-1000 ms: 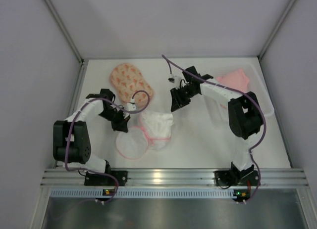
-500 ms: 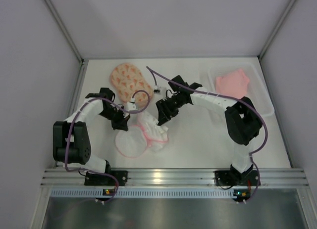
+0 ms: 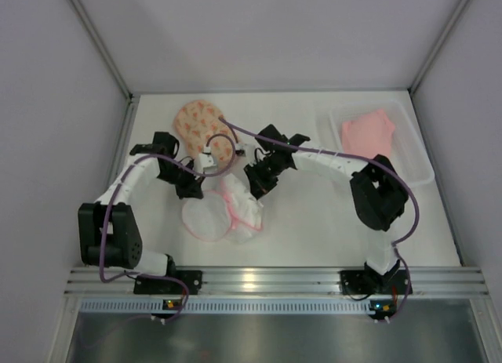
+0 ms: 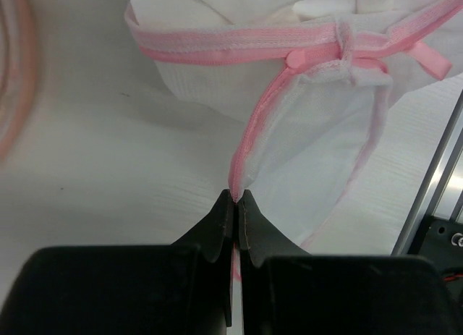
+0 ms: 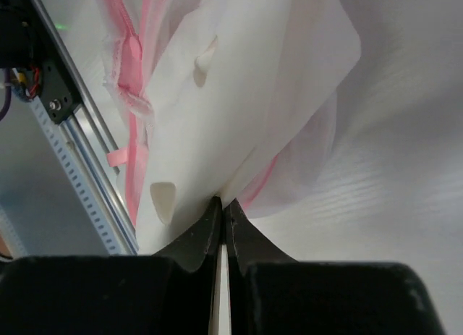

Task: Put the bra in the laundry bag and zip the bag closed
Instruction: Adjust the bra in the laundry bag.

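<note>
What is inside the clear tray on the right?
Only a pink cloth, crumpled, lying in the far half of the tray. Anything beneath the cloth is covered.

Overhead camera looks down; both wrist cameras (close-up) share the mesh pouch (image 4: 304,154).

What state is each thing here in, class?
left gripper, shut on the white mesh pouch's pink rim
right gripper, shut on the white bra
white mesh pouch, crumpled, pinched by the left gripper
bra, partly in the mesh pouch
patterned item, flat, printed side up, untouched
</note>
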`<state>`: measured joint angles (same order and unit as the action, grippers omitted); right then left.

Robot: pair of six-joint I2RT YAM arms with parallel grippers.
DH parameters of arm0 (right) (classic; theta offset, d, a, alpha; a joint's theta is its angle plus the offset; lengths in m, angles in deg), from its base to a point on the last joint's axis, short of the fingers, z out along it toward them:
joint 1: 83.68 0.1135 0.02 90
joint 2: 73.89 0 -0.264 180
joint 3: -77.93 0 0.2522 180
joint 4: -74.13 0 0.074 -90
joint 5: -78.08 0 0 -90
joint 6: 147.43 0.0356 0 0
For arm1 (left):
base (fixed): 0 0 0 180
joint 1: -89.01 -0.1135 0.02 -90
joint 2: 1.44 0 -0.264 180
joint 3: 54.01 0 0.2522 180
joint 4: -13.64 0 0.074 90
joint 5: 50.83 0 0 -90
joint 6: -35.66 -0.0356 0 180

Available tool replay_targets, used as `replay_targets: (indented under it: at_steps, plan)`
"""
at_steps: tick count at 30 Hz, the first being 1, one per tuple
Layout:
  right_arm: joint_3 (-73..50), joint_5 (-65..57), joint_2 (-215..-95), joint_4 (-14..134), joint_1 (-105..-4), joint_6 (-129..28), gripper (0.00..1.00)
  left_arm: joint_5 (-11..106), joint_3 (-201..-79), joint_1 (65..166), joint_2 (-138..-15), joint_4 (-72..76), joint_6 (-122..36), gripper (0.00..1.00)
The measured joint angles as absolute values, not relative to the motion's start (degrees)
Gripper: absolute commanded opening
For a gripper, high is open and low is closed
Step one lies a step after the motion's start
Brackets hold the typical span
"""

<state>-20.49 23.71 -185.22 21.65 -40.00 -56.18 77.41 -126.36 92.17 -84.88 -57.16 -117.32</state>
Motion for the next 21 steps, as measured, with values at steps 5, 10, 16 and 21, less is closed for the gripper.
replay_targets:
  at_steps: [5,10,16,21]
  plan:
    - [-20.69,15.52,-174.64,20.9,-40.33,-57.12,0.0,82.68,-136.0,92.13,-83.35,-61.86,-111.2,0.0]
    - [-21.48,12.7,-167.19,21.58,-38.8,-57.12,0.0,91.29,-138.16,92.13,-78.96,-66.25,-106.43,0.0]
    - [-21.67,10.9,-172.17,23.61,-34.54,-56.11,0.0,97.26,-138.16,92.19,-74.56,-68.9,-104.8,0.0]
    - [-21.56,9.7,-179.45,26.98,-33.97,-54.93,0.0,99.88,-138.36,93.46,-72.86,-69.84,-104.27,0.0]
